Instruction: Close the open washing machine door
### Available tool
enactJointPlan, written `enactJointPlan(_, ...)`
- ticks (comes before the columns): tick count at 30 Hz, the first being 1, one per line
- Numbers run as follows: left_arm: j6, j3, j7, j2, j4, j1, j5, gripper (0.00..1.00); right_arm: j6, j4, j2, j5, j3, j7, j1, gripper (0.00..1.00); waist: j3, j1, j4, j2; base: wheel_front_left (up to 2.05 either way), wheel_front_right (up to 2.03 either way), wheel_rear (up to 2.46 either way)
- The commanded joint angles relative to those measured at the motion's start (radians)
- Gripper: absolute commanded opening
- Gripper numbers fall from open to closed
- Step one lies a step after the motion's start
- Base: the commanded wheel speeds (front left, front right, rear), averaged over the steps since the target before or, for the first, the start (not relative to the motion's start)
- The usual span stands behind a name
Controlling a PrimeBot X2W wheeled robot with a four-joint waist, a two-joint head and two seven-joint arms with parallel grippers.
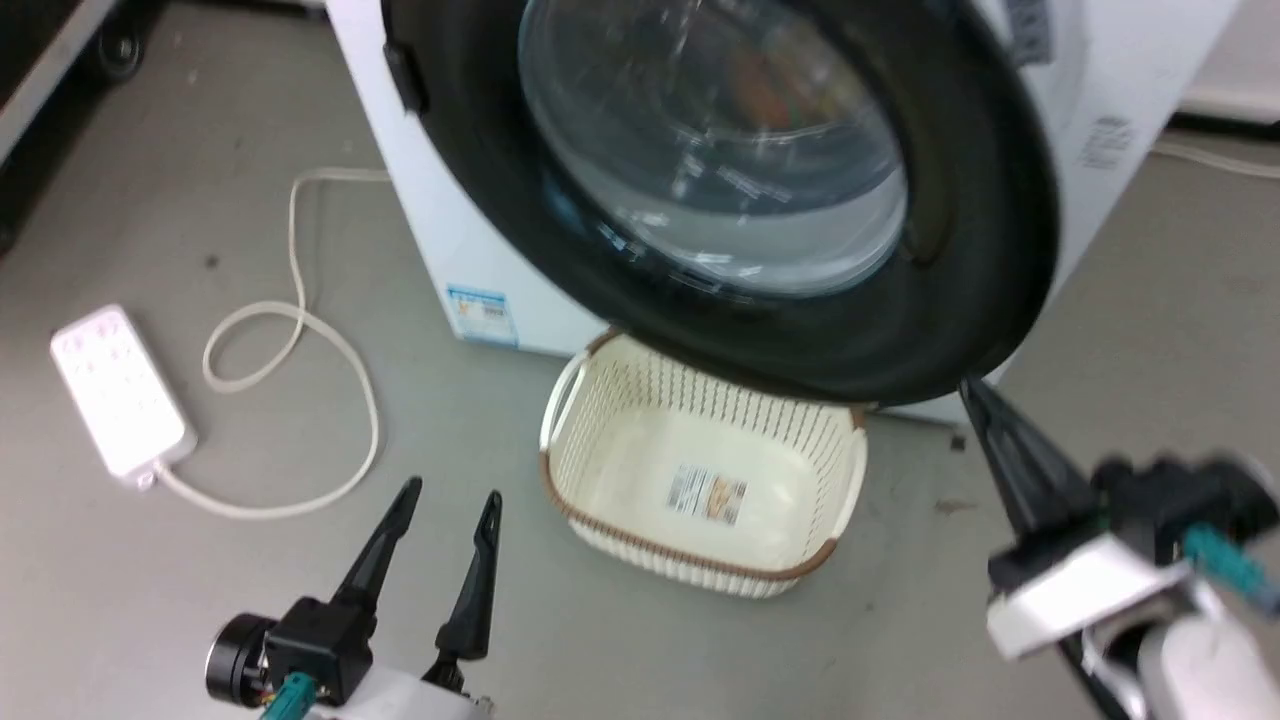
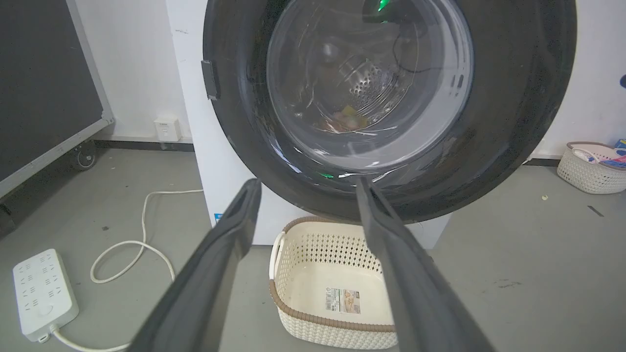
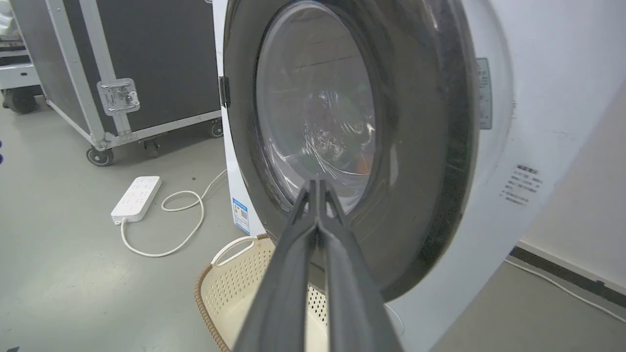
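Note:
The washing machine door (image 1: 960, 250) has a wide black rim and a bulging glass window, and it stands open, out from the front of the white washing machine (image 1: 440, 230). It is not latched. My right gripper (image 1: 972, 392) is shut on nothing, and its tip is at the rim's lower right edge. In the right wrist view the shut right gripper (image 3: 318, 183) points at the door (image 3: 415, 146). My left gripper (image 1: 451, 492) stands open low on the left, apart from the door. In the left wrist view the left gripper (image 2: 307, 182) frames the door (image 2: 513, 122).
A cream perforated basket (image 1: 548, 470) sits on the floor right under the door. A white power strip (image 1: 118, 390) and its looped cable (image 1: 300, 320) lie to the left. A black wheeled case (image 3: 146, 63) stands further left. A second basket (image 2: 592, 168) is by the wall.

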Motion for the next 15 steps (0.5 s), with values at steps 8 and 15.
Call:
enactJointPlan(8, -0.018, 0.008, -0.004, -0.031, -0.018, -0.070, 0.019, 1.00, -0.001, 0.121, -0.090, 0.135, 0.014, 0.056, -0.247, 0.00, 0.131, -0.0002, 0.062, 0.0000, 0.00, 0.00, 0.00)
enactJointPlan(15, -0.032, 0.012, -0.004, -0.051, -0.027, -0.094, 0.030, 1.00, -0.001, 0.267, -0.158, 0.171, 0.001, 0.064, -0.408, 0.00, 0.184, -0.0002, 0.090, 0.0000, 0.00, 0.00, 0.00)
